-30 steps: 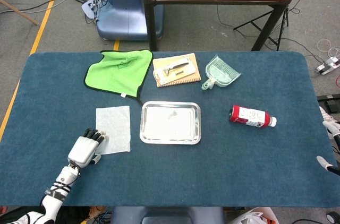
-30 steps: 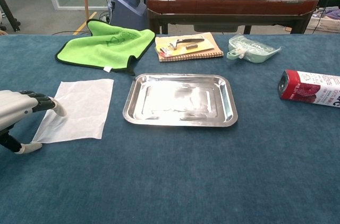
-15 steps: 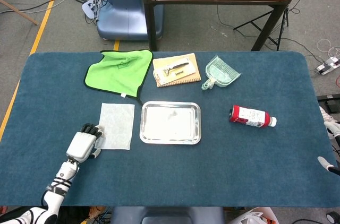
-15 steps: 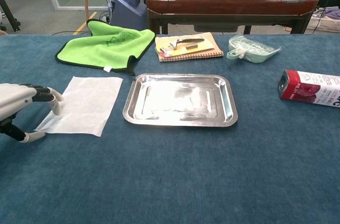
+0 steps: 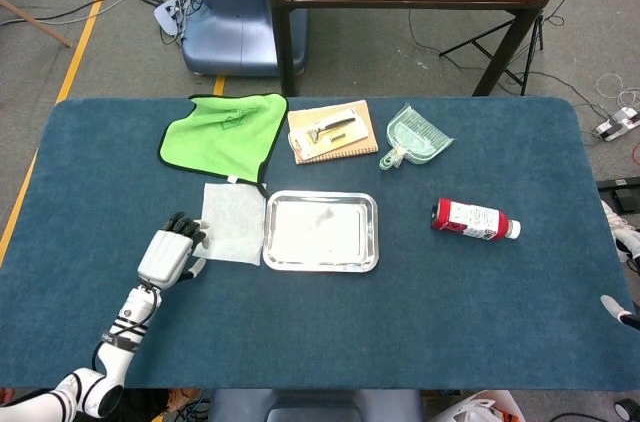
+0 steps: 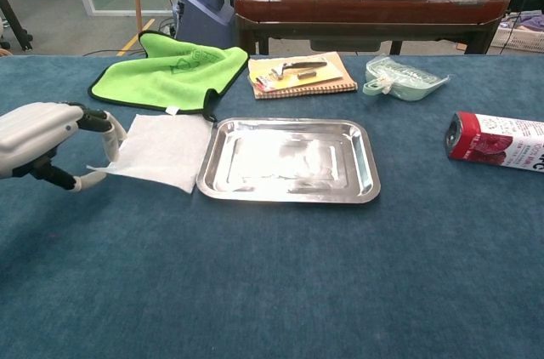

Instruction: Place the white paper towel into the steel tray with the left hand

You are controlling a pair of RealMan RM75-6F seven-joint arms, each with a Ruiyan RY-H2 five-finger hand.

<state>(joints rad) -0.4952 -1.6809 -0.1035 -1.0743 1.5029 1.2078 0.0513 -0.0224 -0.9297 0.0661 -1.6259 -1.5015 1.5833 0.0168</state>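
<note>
Paper towel (image 6: 164,150) lies flat on the bench (image 6: 272,291) just left of the steel tray (image 6: 289,193), its right edge at or just over the tray's left rim; your left hand (image 6: 47,142) pinches the towel's near-left corner between thumb and fingers, with that corner lifted a little in the chest view; the right hand is at the right edge of the head view. You are mid-drag, so the job now is to carry the sheet over the rim rather than shove it against it; raise the pinched corner enough that the far edge clears the lip, then sweep right until the whole sheet hangs over the tray floor; a thin sheet like this will likely fold or trail, so move slowly and keep the pinch firm. Watch the green cloth (image 5: 222,133), whose black-trimmed corner sits just beside the towel's far edge; lifting too low could catch it. Let go only when most of the sheet rests inside the rim; a corner draped over the edge would leave the placement half done.
</note>
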